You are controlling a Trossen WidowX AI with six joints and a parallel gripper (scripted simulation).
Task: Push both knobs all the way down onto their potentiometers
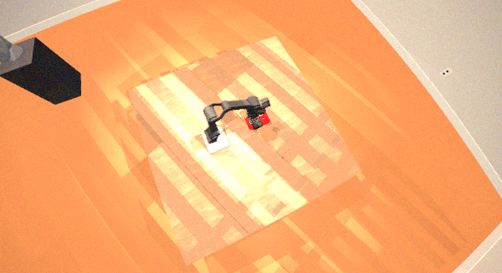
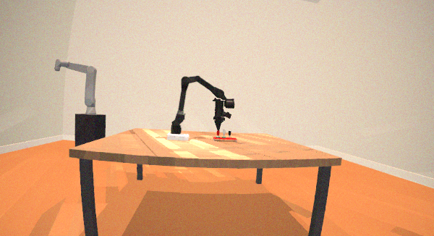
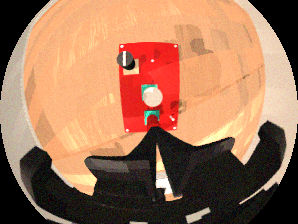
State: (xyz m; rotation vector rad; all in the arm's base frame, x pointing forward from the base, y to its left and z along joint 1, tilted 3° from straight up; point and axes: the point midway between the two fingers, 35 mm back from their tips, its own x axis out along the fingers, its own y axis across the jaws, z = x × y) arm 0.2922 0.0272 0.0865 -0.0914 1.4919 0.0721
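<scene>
Red circuit board (image 3: 149,87) seen flat and whole only from the wrist: a pale round knob (image 3: 153,98) near its middle above a green potentiometer body (image 3: 152,117), and a dark knob (image 3: 127,62) at the far left corner. From the exterior, board (image 2: 225,138) reduced to a thin red strip on the table (image 2: 202,159), with the pale knob (image 2: 224,132) and the dark knob (image 2: 229,132) standing up as two short posts side by side. From the top, board (image 1: 258,121) mostly covered by the arm's wrist, knobs not told apart. Pincer (image 3: 157,137) pressed together with nothing between the fingers, its tips forming one dark point at the board's near edge, just below the green body in the wrist view. In the exterior view, pincer (image 2: 218,132) pointed straight down over the board's left end, reddish at the tip; contact with the board not to be judged. Further out: white base plate (image 2: 185,137) under the arm, shown in both wide views; grey second arm (image 2: 88,86) on a black pedestal (image 2: 90,128), full height only from the exterior.
</scene>
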